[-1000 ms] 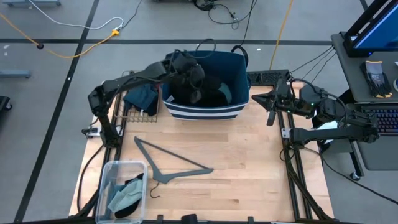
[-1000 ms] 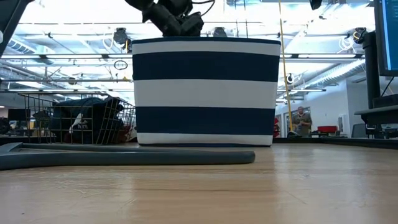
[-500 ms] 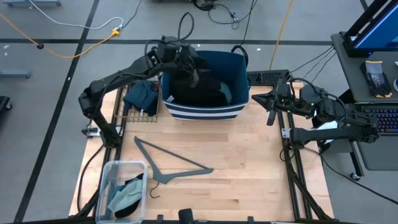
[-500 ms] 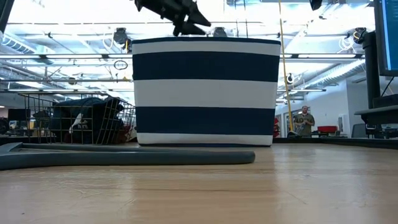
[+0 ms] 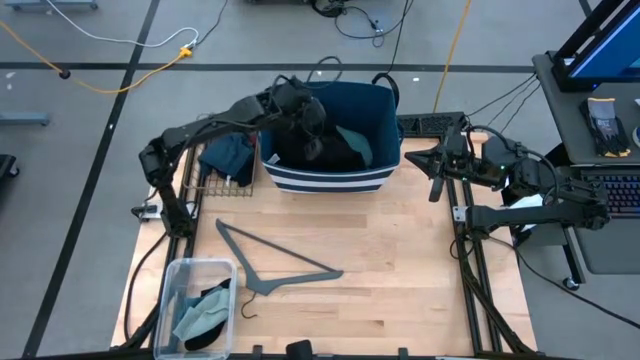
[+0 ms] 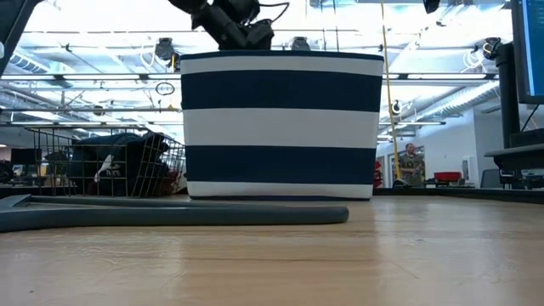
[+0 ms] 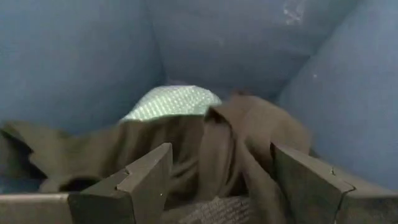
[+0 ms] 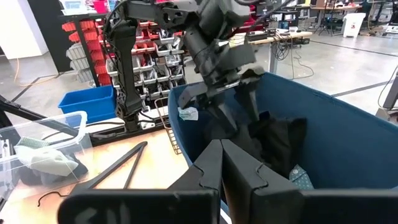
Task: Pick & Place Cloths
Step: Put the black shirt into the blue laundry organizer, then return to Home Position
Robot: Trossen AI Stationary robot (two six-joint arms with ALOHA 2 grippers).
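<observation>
Our left jaws [image 7: 214, 180] stand wide open, down inside the blue striped bin [image 5: 330, 178], with a dark cloth [image 7: 249, 143] bunched between and just under the two fingers [image 7: 146, 180]. We cannot tell whether the fingers touch it. Past the dark cloth a pale green checked piece [image 7: 174, 102] lies against the bin's inner wall. From above, the left jaws [image 5: 312, 135] hang over the bin's left half, and the dark cloth [image 5: 335, 152] fills the bottom with the pale green piece [image 5: 355, 140] showing at its right side. From table height we see only the left arm's wrist above the bin's rim [image 6: 280, 55].

Our right jaws [image 8: 222, 168] are closed and hold nothing; from above the right jaws [image 5: 436, 165] wait at the table's right edge, pointing toward the bin.

Just left of the bin sits a wire basket [image 5: 218, 178] holding a dark teal cloth [image 5: 228, 155]. A grey hanger [image 5: 275, 262] lies flat on the table [image 5: 400, 270] in front of the bin. At the near left corner a clear plastic box [image 5: 192, 275] holds a pale green cloth [image 5: 200, 315] over something black.

A person [image 6: 412, 166] stands far back in the room.
</observation>
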